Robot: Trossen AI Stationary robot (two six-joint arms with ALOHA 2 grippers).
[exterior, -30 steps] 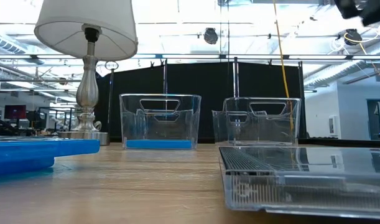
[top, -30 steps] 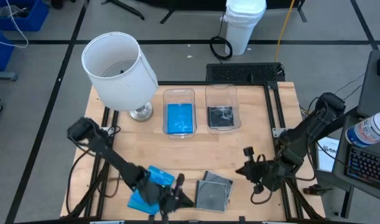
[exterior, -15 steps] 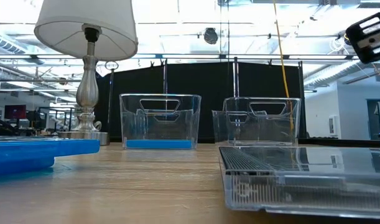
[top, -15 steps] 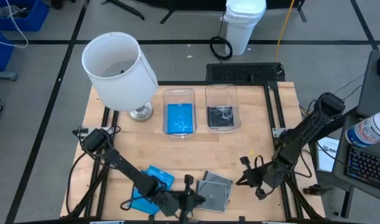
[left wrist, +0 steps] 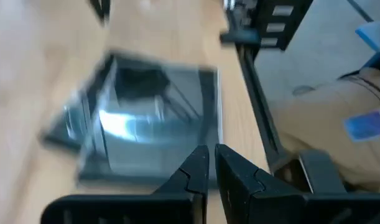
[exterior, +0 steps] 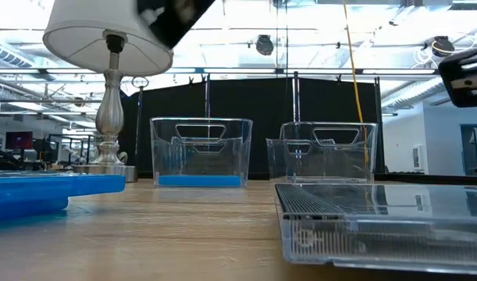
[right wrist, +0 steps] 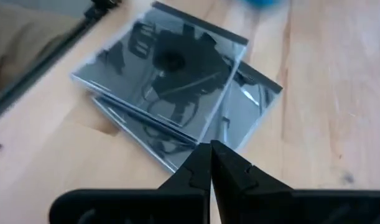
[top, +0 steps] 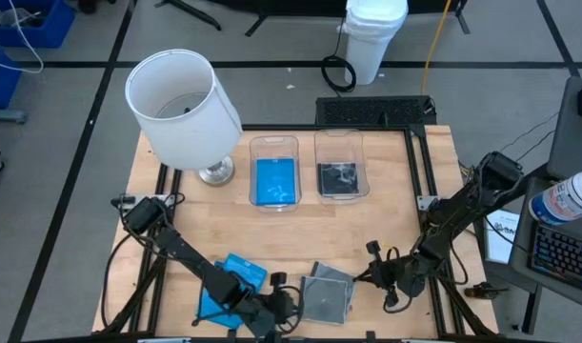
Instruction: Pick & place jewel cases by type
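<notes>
A skewed stack of clear jewel cases with dark grey insides (top: 327, 291) lies flat near the table's near edge, also seen in the right wrist view (right wrist: 171, 81) and the left wrist view (left wrist: 146, 137). Blue jewel cases (top: 229, 281) lie stacked to their left. My left gripper (top: 289, 303) is shut, just left of the grey stack, between it and the blue cases; its tips (left wrist: 211, 163) point at the stack's edge. My right gripper (top: 367, 274) is shut, just right of the stack, its tips (right wrist: 210, 152) at the stack's right edge.
Two clear bins stand at the table's far side: the left bin (top: 274, 171) holds blue cases, the right bin (top: 341, 167) holds grey ones. A white-shaded lamp (top: 181, 110) stands at the far left. The wood between the bins and the stacks is bare. The table's metal frame rail (top: 426, 205) runs along the right.
My right gripper has come down and moved slightly toward the table's near edge, beside the grey stack. My left arm has swung and its gripper has come down and turned beside the same stack. The cases have stayed put.
</notes>
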